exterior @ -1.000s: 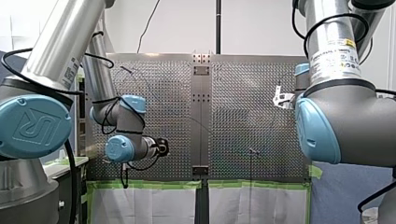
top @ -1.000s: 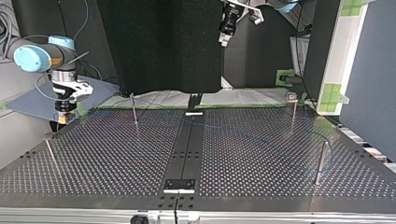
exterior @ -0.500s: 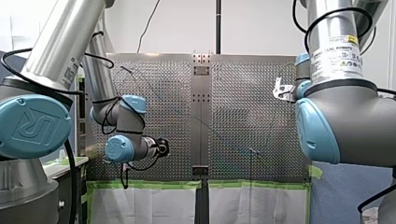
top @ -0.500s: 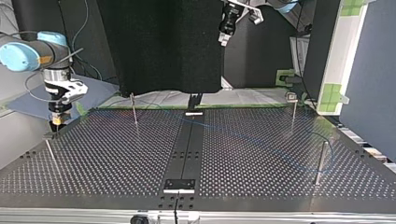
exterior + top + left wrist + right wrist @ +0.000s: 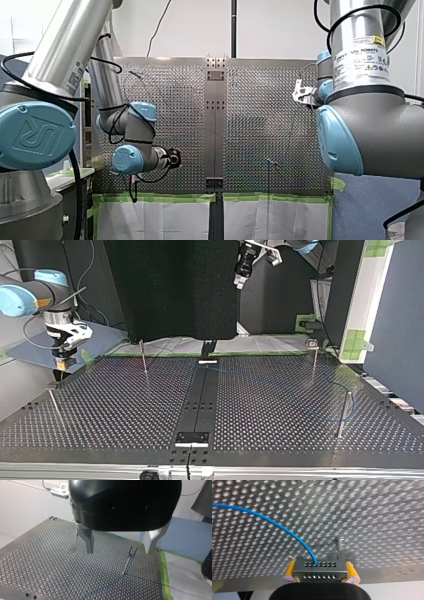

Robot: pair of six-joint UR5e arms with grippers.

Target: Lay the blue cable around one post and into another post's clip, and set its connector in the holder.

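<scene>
1. One blue joint cap [image 5: 55,117] on our left arm bears a "UR" logo [image 5: 31,136]; our right arm's label [image 5: 361,60] reads "UNIVERSAL ROBOTS".
2. Our right gripper [image 5: 321,572], at the top view's ten o'clock, clamps the connector [image 5: 317,566] between yellow pads [image 5: 290,570]; the blue cable [image 5: 274,522] arcs from it.
3. Our left gripper [image 5: 119,551] has its fingers spread apart.
4. Green tape [image 5: 160,197] edges the perforated table [image 5: 125,410].

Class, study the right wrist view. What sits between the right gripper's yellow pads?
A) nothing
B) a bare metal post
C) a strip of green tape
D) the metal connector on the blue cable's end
D: the right gripper has its pads clamped on both sides of the connector, with the blue cable entering it.
</scene>
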